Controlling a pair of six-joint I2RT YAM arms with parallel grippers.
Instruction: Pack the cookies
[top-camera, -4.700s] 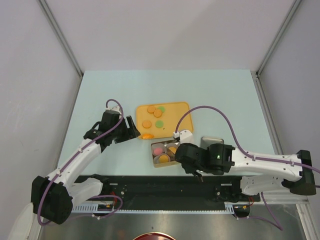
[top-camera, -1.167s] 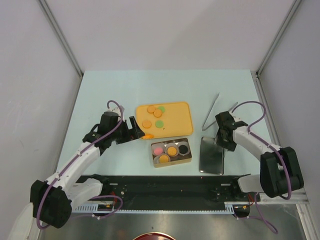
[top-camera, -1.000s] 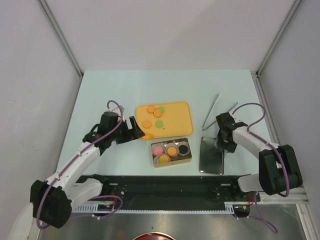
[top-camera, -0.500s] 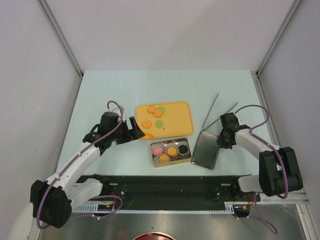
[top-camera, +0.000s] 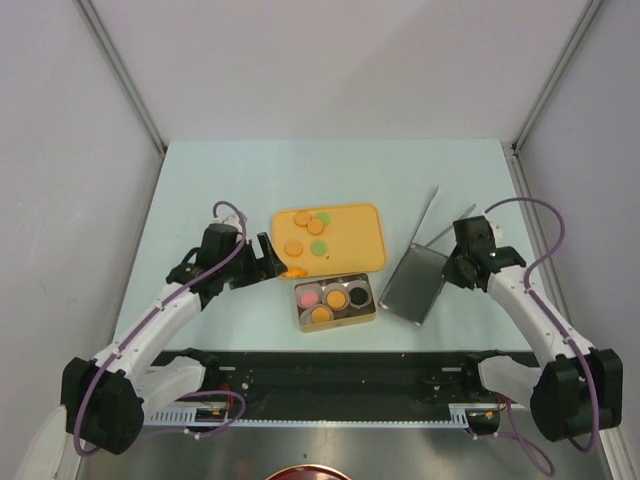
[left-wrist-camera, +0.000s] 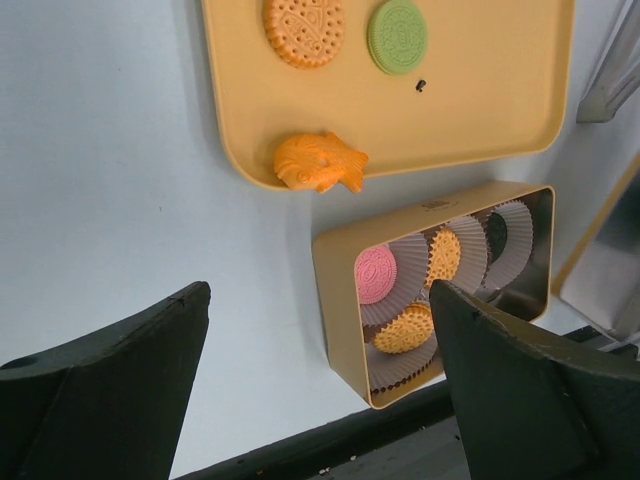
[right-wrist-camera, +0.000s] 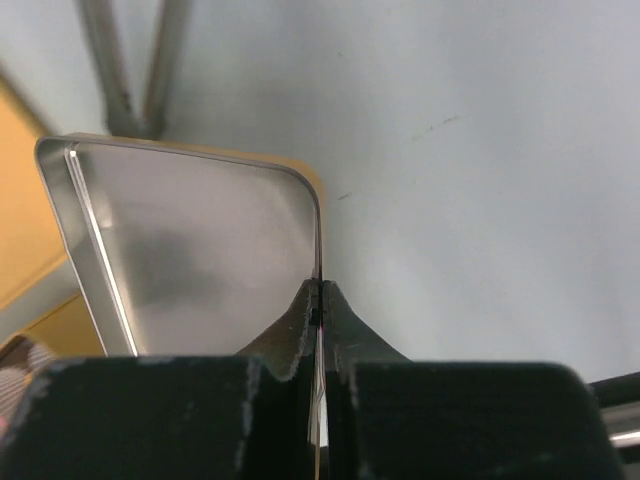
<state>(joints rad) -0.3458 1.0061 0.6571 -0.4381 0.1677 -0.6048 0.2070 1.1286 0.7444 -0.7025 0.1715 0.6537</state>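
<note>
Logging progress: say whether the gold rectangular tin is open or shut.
Open: cookies show inside; the right hand holds its silver metal lid aside.

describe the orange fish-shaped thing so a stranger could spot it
Find the orange tray mid-table. On the rim at its near-left corner lies the fish-shaped piece. It alone has a tail and fins; the round cookies beside it are flat discs.
</note>
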